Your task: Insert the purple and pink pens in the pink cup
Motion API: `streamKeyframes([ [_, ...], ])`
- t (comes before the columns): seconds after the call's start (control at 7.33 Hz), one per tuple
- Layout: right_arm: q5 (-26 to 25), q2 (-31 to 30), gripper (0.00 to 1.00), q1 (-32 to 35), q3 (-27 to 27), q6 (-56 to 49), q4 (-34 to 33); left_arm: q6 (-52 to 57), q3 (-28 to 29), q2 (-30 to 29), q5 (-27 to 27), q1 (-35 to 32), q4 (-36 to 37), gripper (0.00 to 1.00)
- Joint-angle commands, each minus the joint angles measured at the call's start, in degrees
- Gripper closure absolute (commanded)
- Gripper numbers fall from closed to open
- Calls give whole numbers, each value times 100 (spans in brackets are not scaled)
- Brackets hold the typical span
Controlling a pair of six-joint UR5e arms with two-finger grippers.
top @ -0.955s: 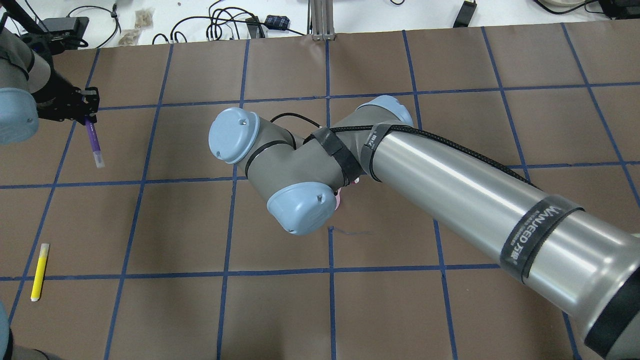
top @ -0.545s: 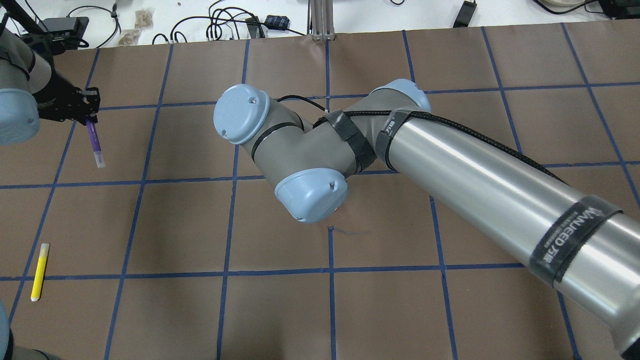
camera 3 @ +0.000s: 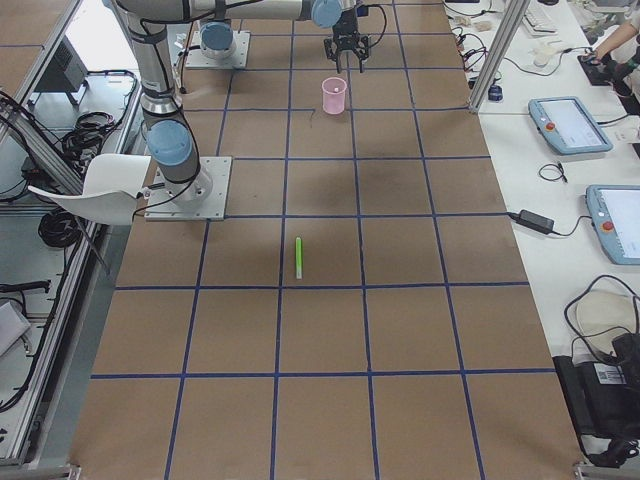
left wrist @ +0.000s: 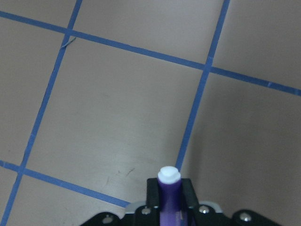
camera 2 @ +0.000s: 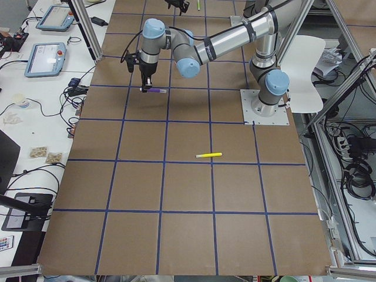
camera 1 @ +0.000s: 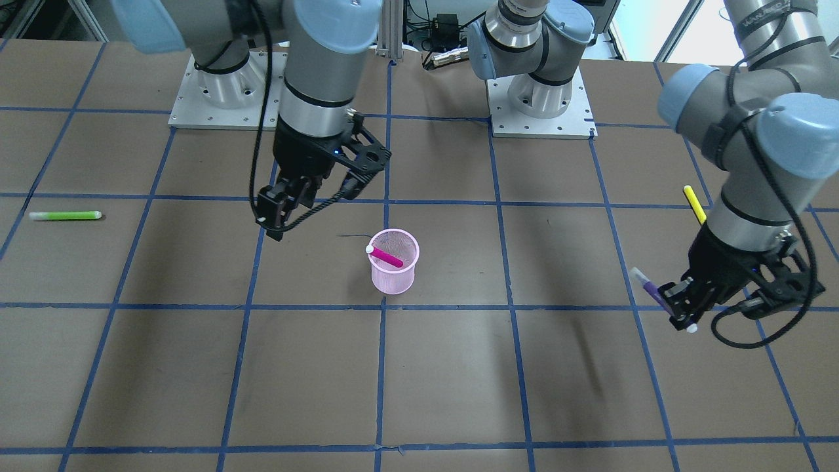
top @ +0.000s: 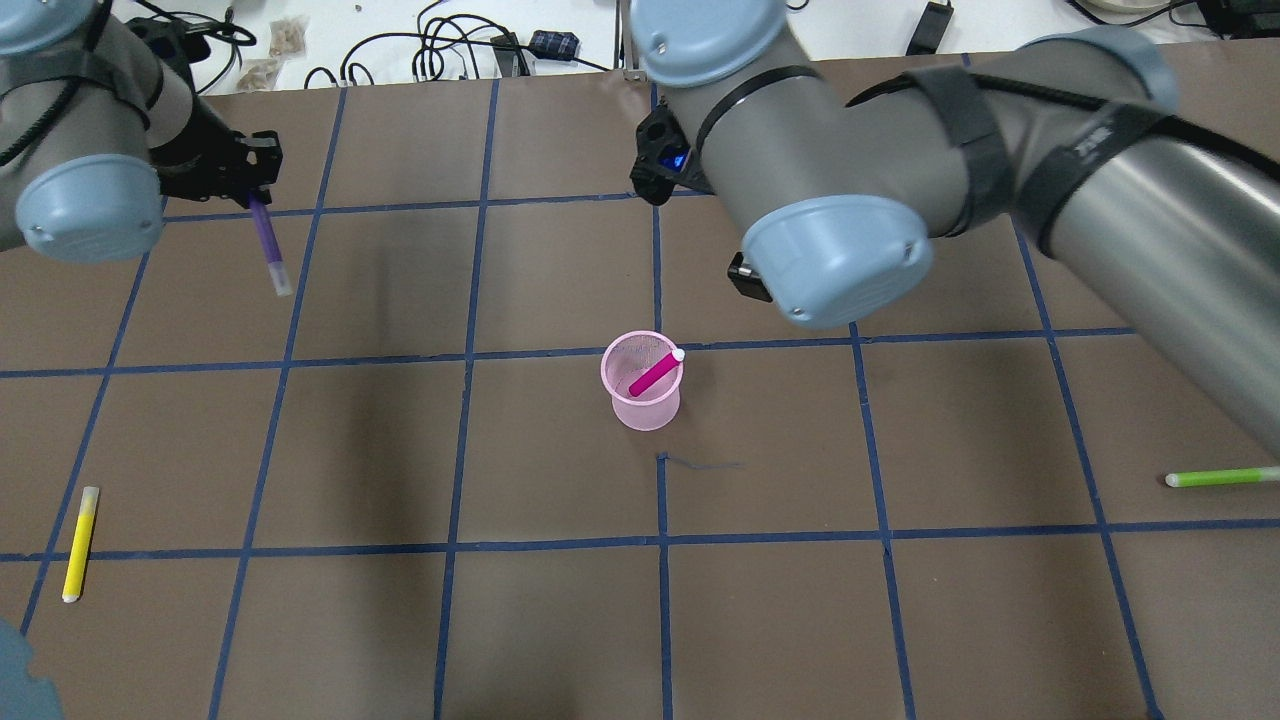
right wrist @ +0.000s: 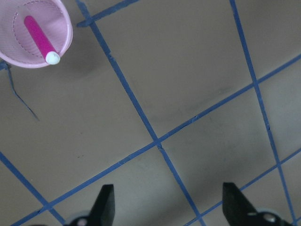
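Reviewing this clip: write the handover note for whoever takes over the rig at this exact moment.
Left end effector: shut on the purple pen, held clear of the table, far to the cup's left in the overhead view.
Right end effector: open, empty, raised near the pink cup.
Done: pink pen leans inside the cup.
Left: bring the purple pen over the cup and drop it in.
The yellow pen and green pen lie on the table; not part of the job.

a robotics lab: teach pendants point(camera 3: 570, 125) on the white side bench point(camera 3: 575, 300) at right, tangled cables point(top: 437, 62) along the top edge, aluminium framing point(camera 3: 497, 50).
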Motion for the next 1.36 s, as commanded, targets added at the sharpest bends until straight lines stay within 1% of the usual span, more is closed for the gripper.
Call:
streamKeyframes([
  [0.0, 871, -599, 8, -1045, 14, 340, 543, -1061, -45, -17, 186, -1167, 614, 100],
  [0.14, 1327, -705, 0, -1442, -47, 811, 598, -1509, -80, -139, 857, -1773, 1019, 100],
  [0.27, 1367, -793, 0, -1611, -57, 1738, 642, -2027, -98, -105, 1047, -2310, 1127, 100],
  [0.41, 1376, -855, 0, -1639, -65, 2818, 860, -2737, -98, -166, 1058, -2655, 1146, 100],
  [0.55, 1385, -951, 0, -1622, -22, 3673, 879, -3353, -211, -193, 1058, -2911, 1128, 100],
  [0.68, 1550, -961, 0, -1613, -13, 3881, 880, -3812, -404, -184, 1066, -3209, 1154, 100],
  [0.82, 1804, -987, 0, -1621, -4, 4466, 880, -4095, -510, -210, 1223, -3377, 1468, 100],
  [0.95, 1850, -996, 0, -1604, -13, 4838, 888, -4115, -589, -202, 1294, -3457, 1514, 100],
  [1.23, 1842, -987, 0, -1613, -22, 4449, 854, -4115, -721, -202, 1680, -3659, 1524, 100],
])
